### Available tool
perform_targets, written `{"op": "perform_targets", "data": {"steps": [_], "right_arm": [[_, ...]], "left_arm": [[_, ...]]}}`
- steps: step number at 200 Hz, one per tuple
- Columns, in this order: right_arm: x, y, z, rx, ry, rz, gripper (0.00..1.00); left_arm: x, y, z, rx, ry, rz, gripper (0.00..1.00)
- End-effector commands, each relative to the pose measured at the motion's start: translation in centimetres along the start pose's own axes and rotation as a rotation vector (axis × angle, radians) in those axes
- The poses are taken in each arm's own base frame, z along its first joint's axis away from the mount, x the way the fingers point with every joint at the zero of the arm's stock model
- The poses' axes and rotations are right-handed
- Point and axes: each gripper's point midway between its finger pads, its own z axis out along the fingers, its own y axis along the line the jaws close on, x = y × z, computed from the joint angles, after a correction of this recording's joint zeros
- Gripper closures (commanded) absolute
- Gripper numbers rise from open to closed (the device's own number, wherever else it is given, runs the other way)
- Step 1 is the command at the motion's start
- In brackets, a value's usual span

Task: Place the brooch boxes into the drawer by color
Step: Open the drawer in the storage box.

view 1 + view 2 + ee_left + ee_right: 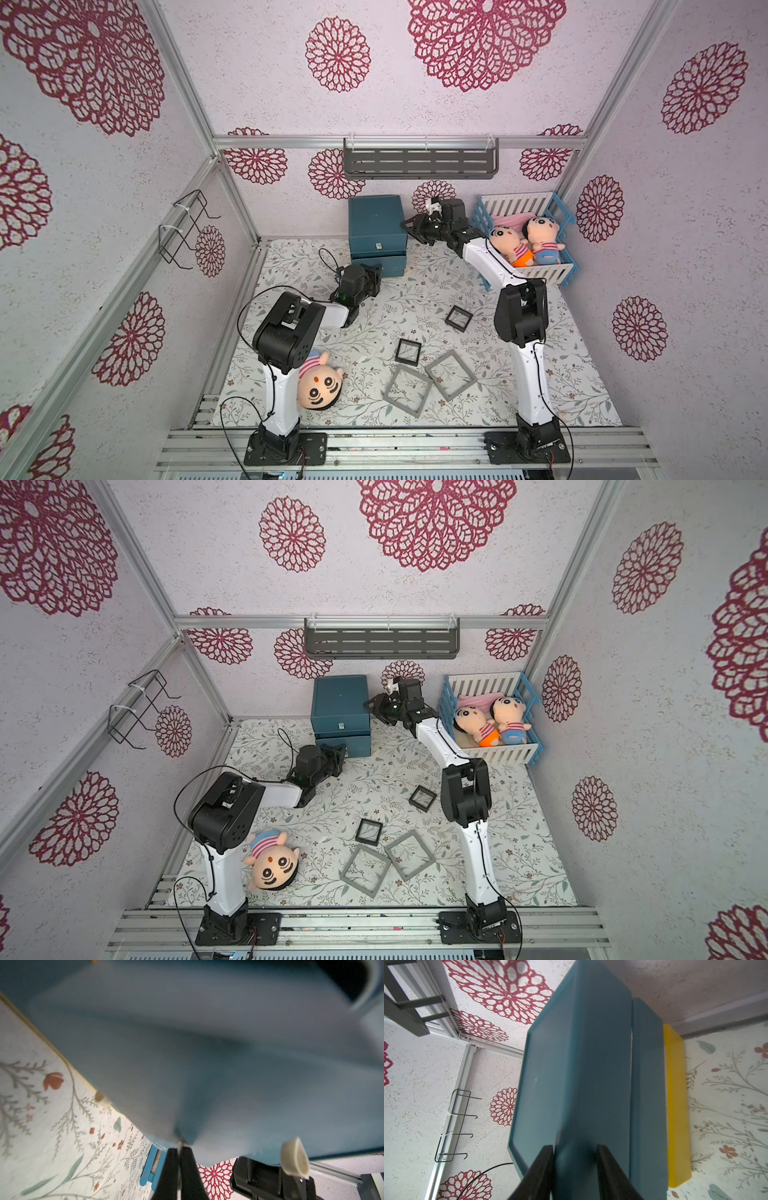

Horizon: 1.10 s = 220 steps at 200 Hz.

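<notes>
The teal drawer (376, 224) (338, 704) cabinet stands at the back of the mat. Its lowest drawer front (392, 266) sits slightly forward of those above. My left gripper (376, 269) (179, 1149) is shut on that front's thin silvery pull. My right gripper (409, 227) (575, 1159) is at the cabinet's upper right edge, its jaws closed on the teal corner. Two black brooch boxes (459, 318) (407, 352) and two larger grey brooch boxes (407, 390) (451, 375) lie flat mid-mat.
A plush doll (318, 384) lies beside the left arm's base. The blue-and-white crib (540, 272) with two dolls fills the back right corner. A yellow slab (675, 1105) lies under the cabinet. A grey shelf (419, 162) and a wire rack (187, 228) hang on the walls.
</notes>
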Motion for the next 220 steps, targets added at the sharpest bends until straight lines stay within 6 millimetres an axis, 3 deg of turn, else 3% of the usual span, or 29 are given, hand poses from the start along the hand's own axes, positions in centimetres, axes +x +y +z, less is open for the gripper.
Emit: {"op": "perform_targets", "data": {"steps": [1, 37, 95, 220], "right_arm": [[1.5, -2.5, 0.8, 0.060, 0.059, 0.049, 0.60], [1.6, -2.9, 0.9, 0.067, 0.060, 0.050, 0.60], [1.9, -3.7, 1.1, 0.087, 0.069, 0.048, 0.60], [1.7, -3.7, 1.1, 0.092, 0.063, 0.051, 0.60]], "left_arm": [[3.0, -0.9, -2.0, 0.013, 0.067, 0.006, 1.00], [4.2, 0.9, -4.1, -0.016, 0.086, 0.002, 1.00], [6.1, 2.5, -5.9, -0.044, 0.104, 0.003, 1.00], [6.9, 3.3, -7.9, -0.068, 0.099, -0.010, 1.00]]}}
